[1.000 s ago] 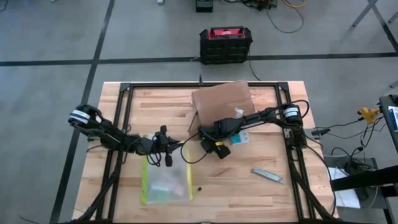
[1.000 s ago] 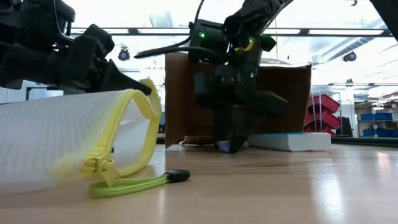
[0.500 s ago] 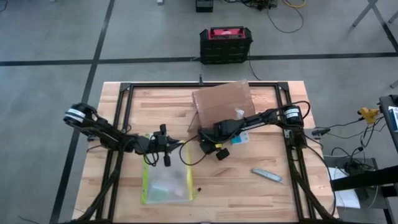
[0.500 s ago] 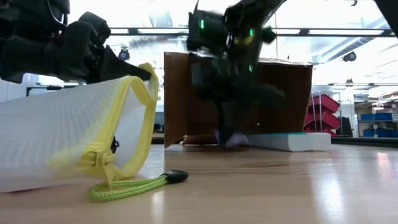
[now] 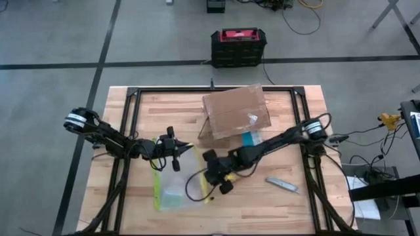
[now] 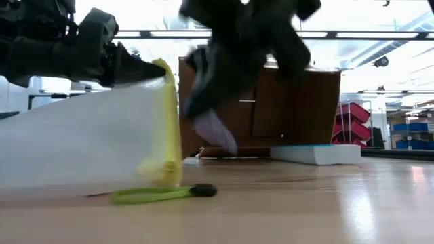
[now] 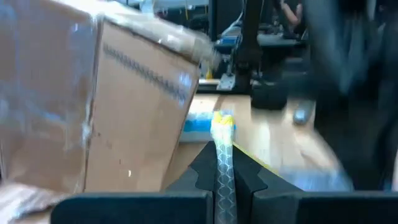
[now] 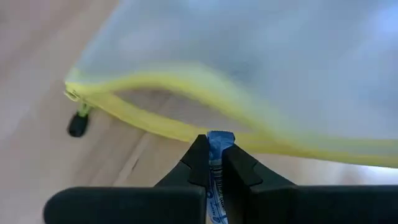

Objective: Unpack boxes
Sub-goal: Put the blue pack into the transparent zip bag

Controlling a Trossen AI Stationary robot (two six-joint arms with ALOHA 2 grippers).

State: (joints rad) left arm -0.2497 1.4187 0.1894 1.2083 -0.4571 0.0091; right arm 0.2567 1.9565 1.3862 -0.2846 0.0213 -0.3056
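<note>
Left gripper (image 5: pixel 176 148) pinching pouch (image 5: pixel 176 190) yellow edge; right gripper (image 5: pixel 211 176) at 3 o'clock, clamping blue packet (image 8: pixel 216 163); carton (image 5: pixel 235 110) at 12, apart.

My overhead camera looks straight down on the whole bench (image 5: pixel 275 196) and both arms, while my low one sits at bench height, facing level across it into the room. Each wrist camera peers forward past its own claw, very near the pouch (image 5: pixel 176 187); the carton (image 5: pixel 235 110) shows overhead, low and at my left wrist.
</note>
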